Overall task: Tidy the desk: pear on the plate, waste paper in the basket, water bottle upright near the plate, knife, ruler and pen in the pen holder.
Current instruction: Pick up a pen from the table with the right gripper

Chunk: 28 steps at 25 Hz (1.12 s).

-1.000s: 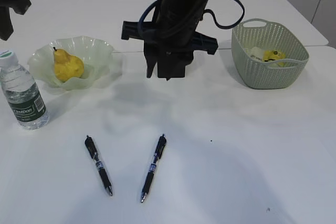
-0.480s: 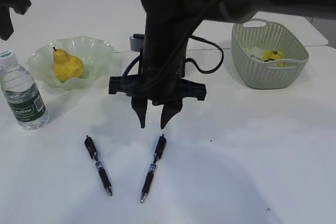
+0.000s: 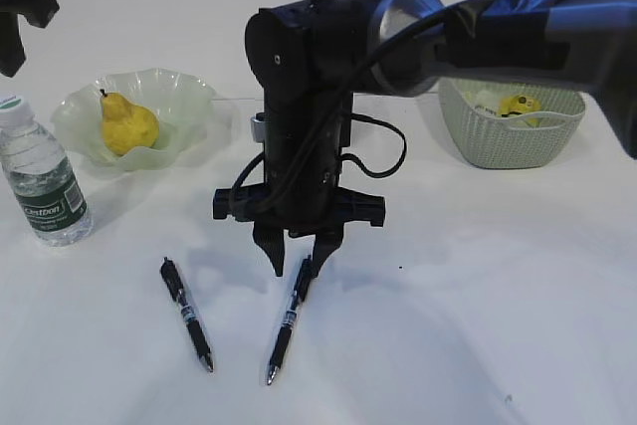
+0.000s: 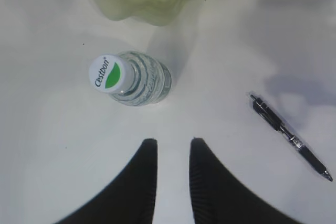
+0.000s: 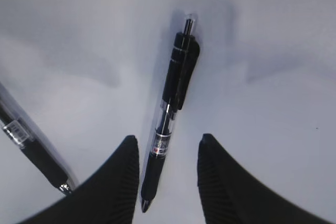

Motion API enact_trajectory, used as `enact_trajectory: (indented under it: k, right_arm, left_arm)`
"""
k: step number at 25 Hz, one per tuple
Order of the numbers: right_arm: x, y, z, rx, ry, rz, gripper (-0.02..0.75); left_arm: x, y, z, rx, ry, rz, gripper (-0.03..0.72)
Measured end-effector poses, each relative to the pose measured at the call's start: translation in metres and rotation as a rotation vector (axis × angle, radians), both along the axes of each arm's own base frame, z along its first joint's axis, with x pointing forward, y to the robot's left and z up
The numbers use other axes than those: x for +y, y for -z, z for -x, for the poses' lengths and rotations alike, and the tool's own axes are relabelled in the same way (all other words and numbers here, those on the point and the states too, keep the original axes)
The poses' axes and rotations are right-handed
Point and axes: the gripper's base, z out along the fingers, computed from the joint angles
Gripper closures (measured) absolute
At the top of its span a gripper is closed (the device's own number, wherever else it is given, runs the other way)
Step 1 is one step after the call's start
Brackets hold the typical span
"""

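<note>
The right gripper (image 3: 299, 264) hangs low over the desk (image 3: 448, 296) with its jaws apart and nothing between them pressed; its fingers (image 5: 115, 182) stand on either side of one pen (image 5: 170, 108), which lies flat. A second pen (image 3: 187, 314) lies to the left, well apart. The left gripper (image 4: 172, 148) is a little open and holds nothing, above the upright water bottle (image 4: 131, 78). The bottle stands near the plate (image 3: 184, 97), where the pear (image 3: 127, 124) rests. The waste paper (image 3: 518, 105) lies in the basket (image 3: 498, 141).
</note>
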Motion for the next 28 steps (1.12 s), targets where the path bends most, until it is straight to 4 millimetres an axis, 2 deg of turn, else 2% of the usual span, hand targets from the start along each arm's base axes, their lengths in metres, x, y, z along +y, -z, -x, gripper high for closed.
enact_trajectory:
  k: [9,20,28]
  right_arm:
    - [0.003,0.001,-0.004,-0.038,0.03,-0.03,0.425]
    - [0.006,0.025,-0.005,0.016,0.106,-0.015,0.425]
    - [0.006,0.027,-0.006,0.014,0.104,-0.006,0.425]
  left_arm:
    - [0.0,0.0,0.0,0.0,0.0,0.0,0.546]
    - [0.0,0.0,0.0,0.0,0.002,-0.001,0.546]
    - [0.0,0.0,0.0,0.001,0.002,0.001,0.546]
